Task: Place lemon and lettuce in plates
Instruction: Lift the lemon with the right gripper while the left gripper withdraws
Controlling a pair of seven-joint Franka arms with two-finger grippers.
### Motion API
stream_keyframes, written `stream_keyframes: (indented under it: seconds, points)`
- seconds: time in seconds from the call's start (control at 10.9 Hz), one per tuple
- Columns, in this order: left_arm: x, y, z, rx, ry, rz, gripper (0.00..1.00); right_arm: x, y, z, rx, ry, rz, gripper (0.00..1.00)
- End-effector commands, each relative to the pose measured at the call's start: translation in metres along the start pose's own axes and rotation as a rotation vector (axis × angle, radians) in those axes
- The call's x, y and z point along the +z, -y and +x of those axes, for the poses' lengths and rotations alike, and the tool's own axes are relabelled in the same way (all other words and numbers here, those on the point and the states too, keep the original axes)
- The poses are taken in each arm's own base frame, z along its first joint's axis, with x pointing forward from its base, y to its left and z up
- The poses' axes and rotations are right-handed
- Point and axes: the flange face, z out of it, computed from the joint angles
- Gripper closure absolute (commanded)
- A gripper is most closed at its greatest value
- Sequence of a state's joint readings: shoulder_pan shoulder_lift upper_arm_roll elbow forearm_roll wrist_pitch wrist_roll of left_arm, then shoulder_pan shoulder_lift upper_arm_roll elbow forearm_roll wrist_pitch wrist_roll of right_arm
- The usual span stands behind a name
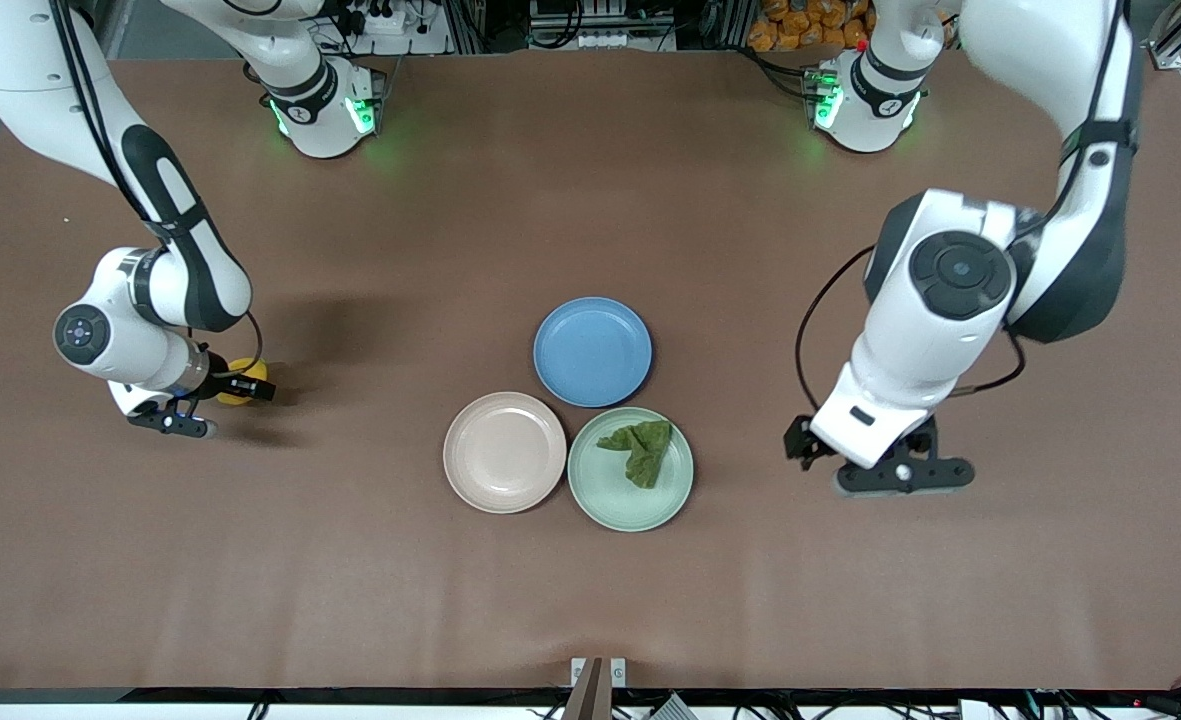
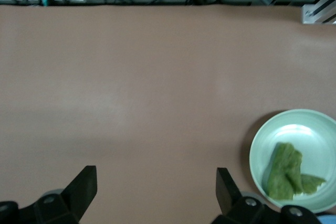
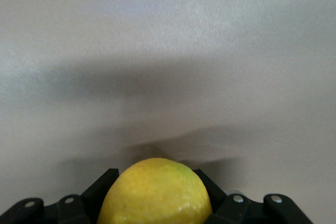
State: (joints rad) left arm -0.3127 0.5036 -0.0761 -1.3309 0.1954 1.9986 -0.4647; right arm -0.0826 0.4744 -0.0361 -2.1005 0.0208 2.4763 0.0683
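Note:
The yellow lemon (image 1: 241,382) (image 3: 155,192) is at the right arm's end of the table, and my right gripper (image 1: 222,400) (image 3: 155,203) is shut on it, a black finger on each side. The dark green lettuce (image 1: 640,450) (image 2: 287,176) lies in the mint green plate (image 1: 600,495) (image 2: 273,135) at the middle of the table. Beside that plate, the beige-pink plate (image 1: 505,452) holds nothing. My left gripper (image 1: 885,470) (image 2: 155,188) hangs open over bare table, off the green plate toward the left arm's end, with nothing between its fingers.
A blue plate (image 1: 592,351) touches the green plate but not the beige-pink one, and lies farther from the front camera than they do. Brown table stretches all round. Cables and rack gear line the table's edge by the arm bases.

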Motion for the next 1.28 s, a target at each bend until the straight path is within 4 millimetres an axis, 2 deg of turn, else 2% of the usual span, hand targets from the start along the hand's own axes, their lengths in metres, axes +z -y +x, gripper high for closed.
stream_keyframes:
  seconds: [0.0,0.27,0.46,0.64,0.82,1.01,1.19]
  points:
    - [-0.031,0.03,-0.008,-0.032,0.058,0.008,0.0,-0.021,0.004,0.013,0.012,0.016,0.009,0.48]
    - [-0.079,0.079,-0.017,-0.132,0.151,-0.03,0.0,-0.047,0.018,0.027,-0.009,0.043,0.012,0.49]
    - [-0.107,0.095,-0.026,-0.149,0.174,-0.022,0.0,-0.053,0.046,0.027,-0.035,0.042,0.02,0.5]
    - [-0.138,0.108,-0.039,-0.17,0.201,-0.052,0.0,-0.063,0.093,0.025,-0.028,0.03,0.068,0.5]
    - [-0.159,0.118,-0.052,-0.168,0.229,-0.04,0.0,-0.07,0.139,0.019,-0.092,0.015,0.066,0.55]
    - [-0.178,0.124,-0.069,-0.071,0.242,-0.042,0.0,-0.083,0.19,0.012,-0.16,-0.013,0.075,0.55]
    - [-0.191,0.143,-0.088,-0.027,0.237,-0.044,0.0,-0.097,0.237,0.005,-0.201,-0.014,0.114,0.55]
